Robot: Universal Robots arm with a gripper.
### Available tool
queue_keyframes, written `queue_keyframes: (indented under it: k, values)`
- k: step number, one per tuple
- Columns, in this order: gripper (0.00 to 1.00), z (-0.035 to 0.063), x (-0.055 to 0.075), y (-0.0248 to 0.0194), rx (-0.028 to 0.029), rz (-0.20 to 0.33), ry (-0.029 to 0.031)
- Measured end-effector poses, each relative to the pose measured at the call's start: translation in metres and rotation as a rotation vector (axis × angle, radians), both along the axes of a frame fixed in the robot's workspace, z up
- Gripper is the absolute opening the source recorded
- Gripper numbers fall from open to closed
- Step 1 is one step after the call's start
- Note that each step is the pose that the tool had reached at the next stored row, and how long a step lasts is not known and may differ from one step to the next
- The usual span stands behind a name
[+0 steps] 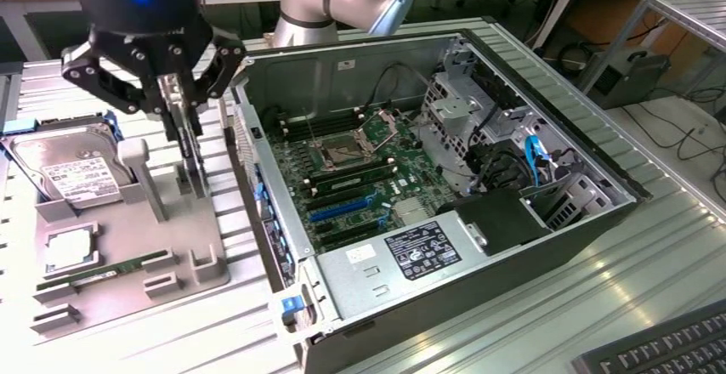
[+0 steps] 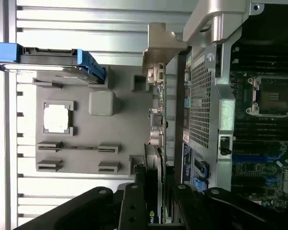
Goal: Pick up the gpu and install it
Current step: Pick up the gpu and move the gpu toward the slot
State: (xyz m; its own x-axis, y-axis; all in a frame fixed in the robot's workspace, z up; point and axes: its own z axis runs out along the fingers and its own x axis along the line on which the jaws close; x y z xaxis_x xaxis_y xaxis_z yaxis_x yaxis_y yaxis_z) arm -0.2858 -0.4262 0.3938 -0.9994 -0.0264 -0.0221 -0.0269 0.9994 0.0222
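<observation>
One gripper (image 1: 182, 106), black with a blue light, hangs in the upper left of the exterior view, and its two fingers (image 2: 132, 211) are closed narrowly on the one gpu (image 1: 193, 166). The card stands upright and edge-on, between the fingers at its top, with its lower edge lifted clear above the one gray holder (image 1: 170, 246) on the table. It has left its slot. From the wrist camera the gpu (image 2: 156, 167) runs straight out from the gripper (image 2: 156, 213), just beside the outer wall of the computer case (image 2: 206, 96).

Three other parts lie in the holder, at the exterior view's left: one hard drive (image 1: 70, 174) with a white label, one square processor chip (image 1: 68, 251) and one long green memory stick (image 1: 97, 274) nearest the lower edge.

One open computer case (image 1: 340, 76) fills the middle of that view, just beside the holder, with one green motherboard (image 1: 363, 178) inside, carrying one processor socket (image 1: 340, 149) and one blue slot (image 1: 340, 208). One keyboard (image 1: 669, 353) sits at the lower right corner.
</observation>
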Motion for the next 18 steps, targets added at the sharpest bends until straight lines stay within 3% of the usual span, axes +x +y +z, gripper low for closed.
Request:
queue_keyframes:
  k: [10,13,18]
  values:
    - [0.26,0.0443,0.036,-0.0084,0.0032,0.000,0.0173]
    - [0.26,0.0596,0.055,-0.0097,0.0065,0.000,0.0276]
    - [0.26,0.0655,0.078,-0.0109,0.0088,0.000,0.0396]
